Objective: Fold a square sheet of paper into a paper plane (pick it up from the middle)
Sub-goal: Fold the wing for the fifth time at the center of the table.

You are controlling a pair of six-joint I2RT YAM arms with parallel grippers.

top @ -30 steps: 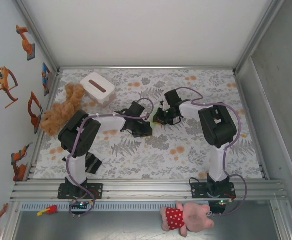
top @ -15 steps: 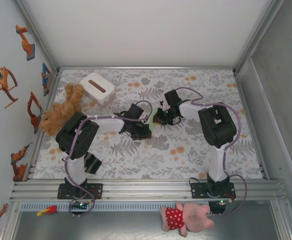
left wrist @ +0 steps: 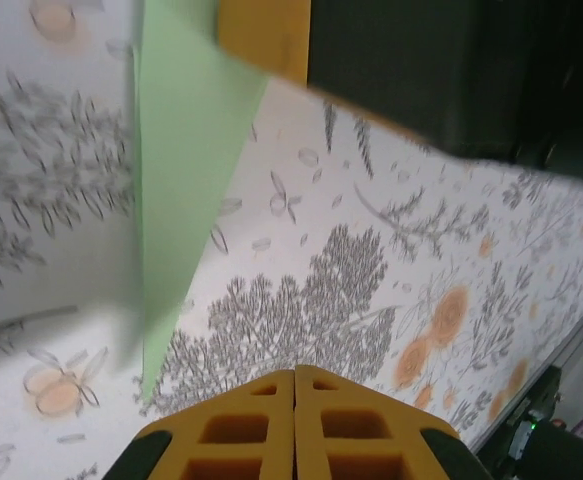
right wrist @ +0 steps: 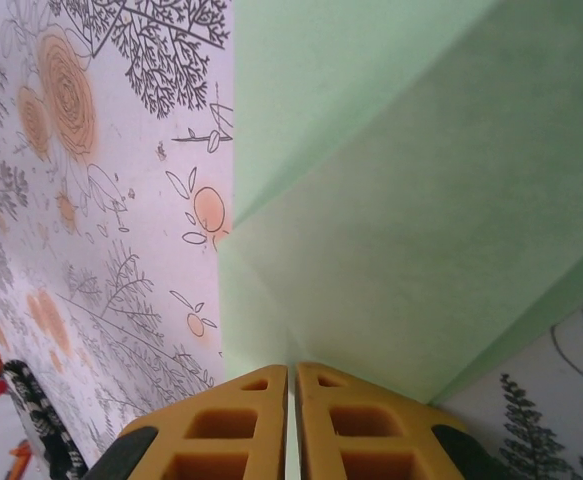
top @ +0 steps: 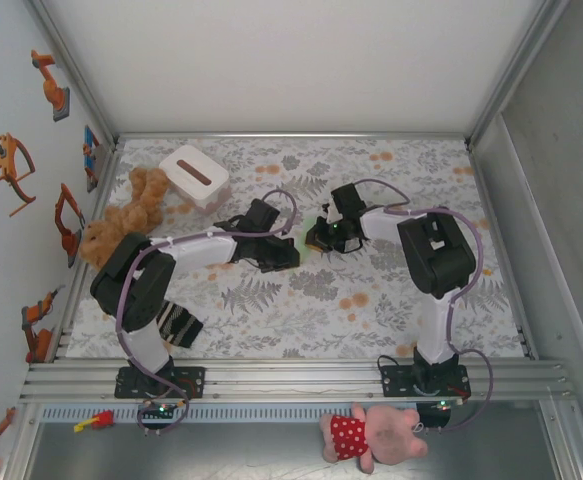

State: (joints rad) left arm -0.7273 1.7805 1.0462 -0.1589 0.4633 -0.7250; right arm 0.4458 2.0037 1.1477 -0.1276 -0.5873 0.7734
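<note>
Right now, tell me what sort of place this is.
Most likely a robot lab test cell. A left arm and a right arm are bolted to an aluminium rail. A floral tablecloth serves as the work surface, and a teddy bear and a pink pig look like props.

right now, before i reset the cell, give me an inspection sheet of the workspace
surface: floral table cover, nothing spilled
job's things: green paper, creased and partly folded, at mid-table
clutter: white box, teddy bear, striped cloth; pig toy on the front ledge
grippers: left gripper shut, empty, beside the paper; right gripper slightly open at the paper's edge
cables: purple cables run along both arms, no snag seen
surroundings: white walls, robot stickers on the left, metal rail in front
</note>
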